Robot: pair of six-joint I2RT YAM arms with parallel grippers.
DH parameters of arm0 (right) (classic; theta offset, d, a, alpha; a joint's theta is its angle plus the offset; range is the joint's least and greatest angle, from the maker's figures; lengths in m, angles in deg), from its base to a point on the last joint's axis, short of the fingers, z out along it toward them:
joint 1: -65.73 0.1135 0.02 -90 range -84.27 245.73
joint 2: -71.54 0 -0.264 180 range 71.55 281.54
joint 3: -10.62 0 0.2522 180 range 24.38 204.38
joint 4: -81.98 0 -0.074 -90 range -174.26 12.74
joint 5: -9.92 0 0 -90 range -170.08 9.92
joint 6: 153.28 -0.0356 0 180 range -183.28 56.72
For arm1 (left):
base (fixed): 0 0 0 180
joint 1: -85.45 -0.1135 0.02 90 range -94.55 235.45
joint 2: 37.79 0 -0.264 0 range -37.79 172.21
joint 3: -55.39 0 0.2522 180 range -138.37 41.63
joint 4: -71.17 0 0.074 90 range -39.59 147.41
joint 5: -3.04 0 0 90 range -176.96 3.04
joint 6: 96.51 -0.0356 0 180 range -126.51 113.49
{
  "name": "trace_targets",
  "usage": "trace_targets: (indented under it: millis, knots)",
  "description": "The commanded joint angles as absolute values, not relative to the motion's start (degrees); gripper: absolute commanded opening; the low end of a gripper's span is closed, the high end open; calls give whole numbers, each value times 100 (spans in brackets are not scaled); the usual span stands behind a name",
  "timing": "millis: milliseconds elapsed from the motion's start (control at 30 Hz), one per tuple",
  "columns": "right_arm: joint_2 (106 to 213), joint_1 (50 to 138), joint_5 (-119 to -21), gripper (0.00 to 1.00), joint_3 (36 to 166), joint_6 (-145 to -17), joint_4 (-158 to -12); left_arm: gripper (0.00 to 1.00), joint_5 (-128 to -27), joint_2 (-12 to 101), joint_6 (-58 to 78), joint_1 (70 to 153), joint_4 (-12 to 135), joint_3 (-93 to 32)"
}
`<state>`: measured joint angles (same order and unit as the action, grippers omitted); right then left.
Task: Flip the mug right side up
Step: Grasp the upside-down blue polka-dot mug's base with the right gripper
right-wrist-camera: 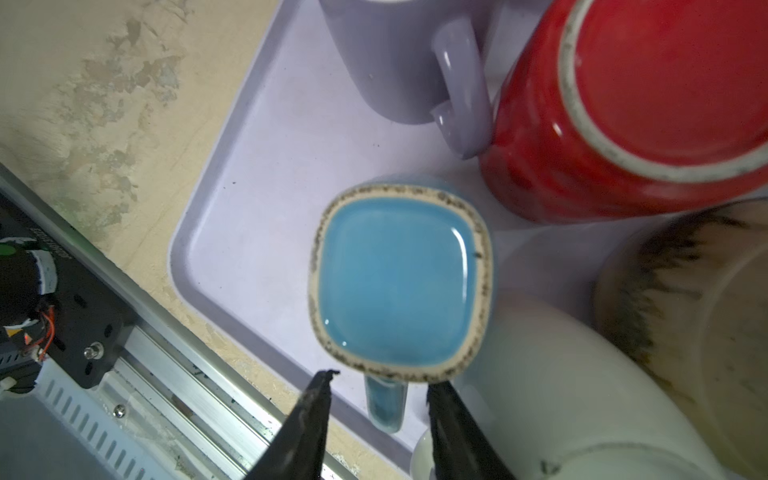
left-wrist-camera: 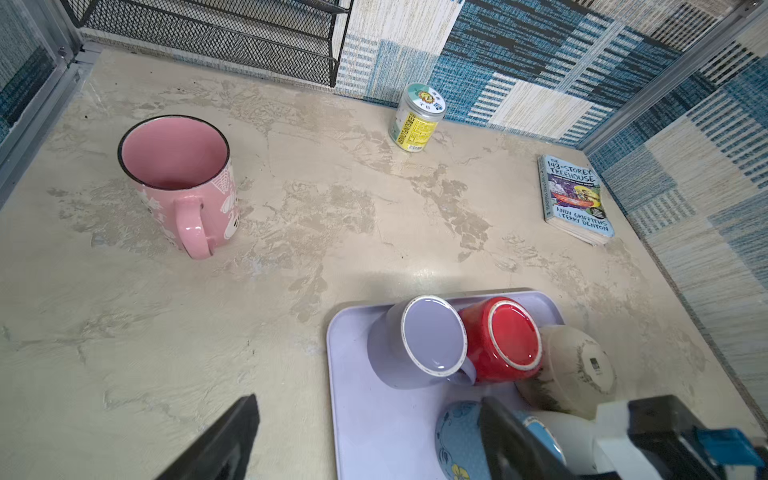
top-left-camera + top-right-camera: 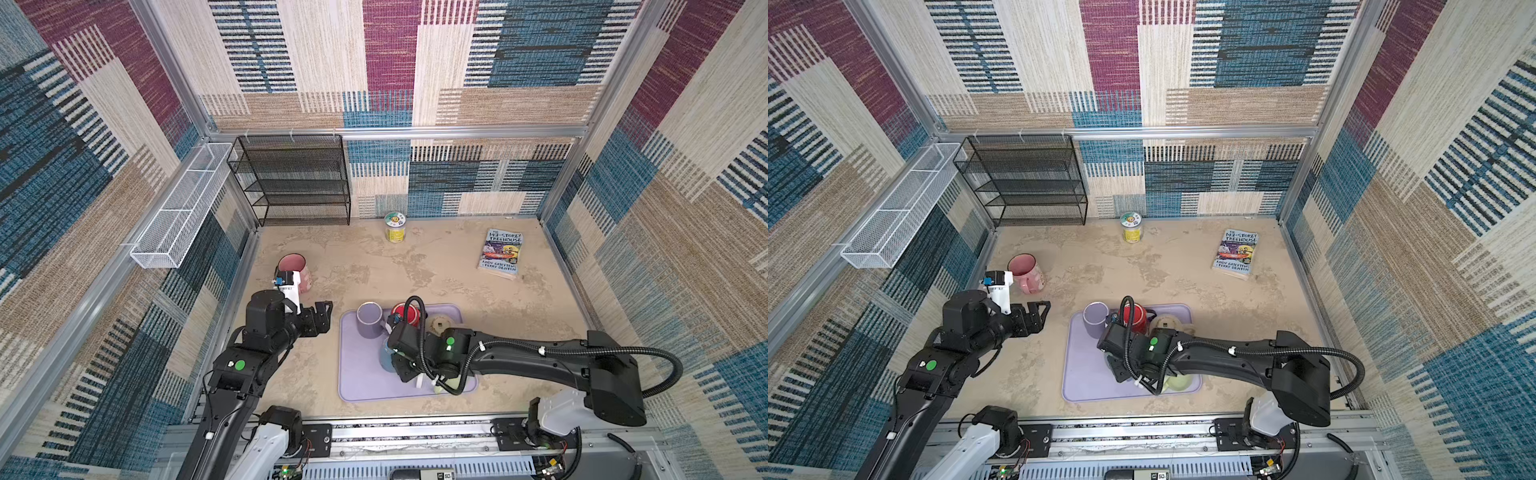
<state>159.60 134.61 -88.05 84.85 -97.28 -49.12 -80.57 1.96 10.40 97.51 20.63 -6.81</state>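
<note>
Task mug: the blue mug [image 1: 399, 282] stands bottom-up on the lavender tray [image 1: 249, 187], directly under the right gripper [image 1: 382, 380]. I judge it the target because that gripper is lined up on it.

Right gripper: partway open and holding nothing. Its two fingers straddle the mug's handle [image 1: 384, 405], with a sliver of daylight on each side.

Why the handle: the red mug [image 1: 623, 104] and a white mug [image 1: 561, 374] crowd the blue mug's body. The handle points away from them, toward the gripper, so it looks like the only clear place to pinch.

Left gripper: the left gripper [image 2: 368, 400] is wide open and empty. It hangs off to the side of the tray, apparently parked out of the way.

Neighbours: the purple mug [image 2: 432, 332] and the red mug sit bottom-up beyond the right gripper, touching each other. A pink mug [image 2: 178, 174] stands upright on the table ahead of the left gripper.

Step in hand: probably closing on the handle, then lifting clear before rotating.

Risk: a thin handle may let the mug swing in the grip, and turning it low could knock the white mug beside it.
</note>
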Motion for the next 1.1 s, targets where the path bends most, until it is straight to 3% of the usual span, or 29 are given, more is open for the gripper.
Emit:
trace_targets:
  millis: [0, 367, 700, 1067]
  knots:
    - [16090, 13463, -8869, 40, 8558, -9843, -4908, 88, -7901, 159, 1019, 9749, 2209, -659]
    - [16598, 13463, -8928, 35, 8760, -9841, -4860, 87, -7730, 80, 1028, 9749, 2251, -628]
    - [16813, 13466, -9007, 24, 8894, -9799, -4799, 87, -7694, -3, 1001, 9741, 2260, -618]
    - [16902, 13463, -9152, 0, 8975, -9729, -4655, 87, -7711, -57, 975, 9740, 2249, -595]
